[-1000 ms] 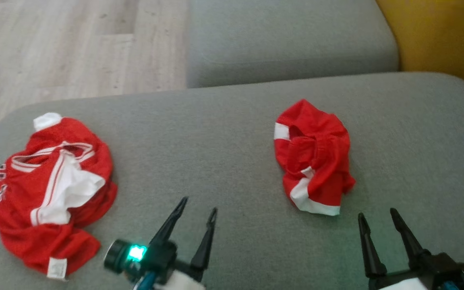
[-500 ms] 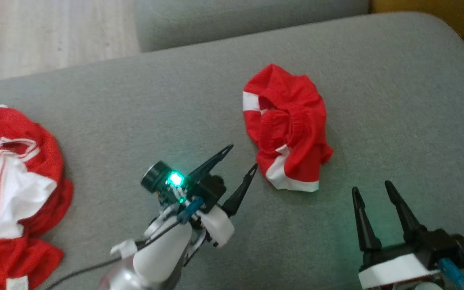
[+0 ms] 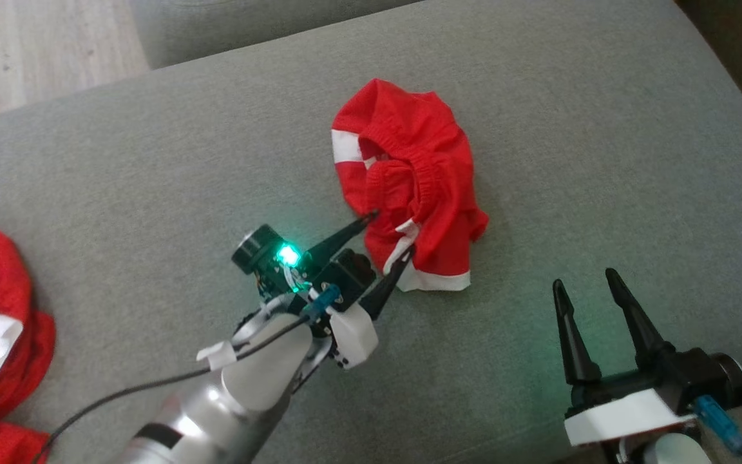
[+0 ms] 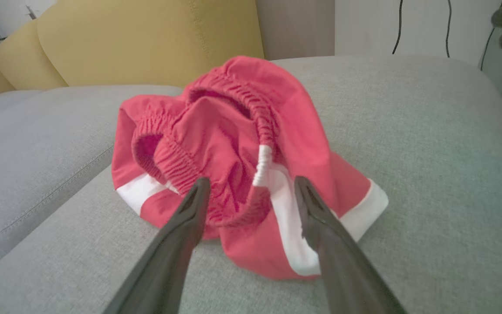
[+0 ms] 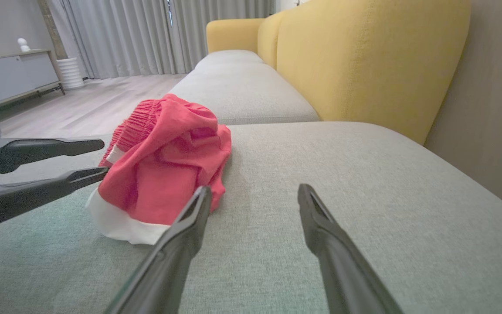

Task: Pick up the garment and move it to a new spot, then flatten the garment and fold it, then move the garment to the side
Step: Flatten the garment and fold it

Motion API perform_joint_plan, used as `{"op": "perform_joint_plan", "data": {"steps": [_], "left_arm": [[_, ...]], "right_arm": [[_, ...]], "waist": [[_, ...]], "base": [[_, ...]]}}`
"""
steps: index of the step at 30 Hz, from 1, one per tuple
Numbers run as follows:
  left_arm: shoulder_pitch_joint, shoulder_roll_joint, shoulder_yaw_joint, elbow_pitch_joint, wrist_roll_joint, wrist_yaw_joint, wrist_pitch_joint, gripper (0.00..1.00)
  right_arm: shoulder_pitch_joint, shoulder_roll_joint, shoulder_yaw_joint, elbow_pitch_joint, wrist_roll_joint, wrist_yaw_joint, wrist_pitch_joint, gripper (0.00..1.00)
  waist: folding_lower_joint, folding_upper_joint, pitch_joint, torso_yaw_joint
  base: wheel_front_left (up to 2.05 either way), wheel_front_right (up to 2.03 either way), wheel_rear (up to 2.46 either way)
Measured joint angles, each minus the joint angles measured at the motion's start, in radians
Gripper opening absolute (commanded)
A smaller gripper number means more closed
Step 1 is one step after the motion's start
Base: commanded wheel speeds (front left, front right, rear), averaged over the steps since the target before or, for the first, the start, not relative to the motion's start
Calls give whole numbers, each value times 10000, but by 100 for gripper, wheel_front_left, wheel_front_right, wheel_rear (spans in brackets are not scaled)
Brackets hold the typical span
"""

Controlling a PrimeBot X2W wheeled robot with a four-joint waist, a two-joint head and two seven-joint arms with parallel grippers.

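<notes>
Straddling the red shorts (image 3: 422, 161), left fingers (image 3: 345, 233) gape; right fingers (image 3: 567, 335) gape over bare cushion; jersey (image 3: 4, 290) print seems illegible.

A grey sofa seat (image 3: 603, 129) meets a yellow backrest (image 5: 364, 56) beside wooden floor (image 3: 23, 51).

Open grey cushion (image 3: 570, 129) stretches between the crumpled red shorts (image 3: 422, 161) and the yellow backrest (image 5: 364, 65) on the right. On the left, more bare cushion runs until a second red garment (image 3: 4, 283) crowds the edge.
</notes>
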Motion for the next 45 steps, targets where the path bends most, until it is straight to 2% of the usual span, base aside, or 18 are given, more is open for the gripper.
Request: {"op": "perform_joint_plan", "data": {"steps": [6,11,12,13,14,24,28,33,37,41,45], "left_arm": [[-504,-8,-232,562,-215,238,-119,100],[-741,-10,-477,968,-414,221,-203,100],[-786,-10,-583,1014,-414,198,-211,52],[-812,-12,-683,1053,-414,146,-226,33],[-821,-12,-752,1055,-414,82,-309,0],[-948,-2,-1626,729,-1218,-566,-188,0],[-1425,4,-2197,161,-1779,-750,481,0],[-3021,-15,-2640,-535,-2857,-826,1547,0],[-4676,-77,-2334,-606,-3672,-828,1866,0],[-5614,-17,-1931,-560,-4126,-828,2013,0],[-5281,192,-1674,-334,-4759,-826,2203,0]], "right_arm": [[1,0,33,0,59,0,0,100],[0,0,44,-6,151,0,0,100],[-1,0,46,-6,163,0,0,100],[-2,0,44,-8,163,0,0,100],[-3,0,44,-6,169,0,0,100],[1,0,263,111,257,0,0,100],[14,0,407,173,355,0,0,100],[67,-2,606,261,466,0,0,100],[331,-4,594,274,499,0,0,100],[593,-8,522,270,499,0,0,100],[648,-8,380,236,539,0,0,100]], "waist": [[-1,0,86,-297],[0,0,202,-463],[0,0,224,-487],[0,0,241,-507],[0,0,253,-527],[-2,0,-251,-782],[-2,0,-624,-989],[-2,0,-1134,-1243],[-3,0,-1533,-1283],[-4,0,-1716,-1101],[-3,0,-1857,-713]], "base": [[0,0,0],[0,0,0],[0,0,0],[0,0,0],[0,0,0],[0,0,0],[0,0,0],[0,0,0],[0,0,0],[0,0,0],[0,0,0]]}}
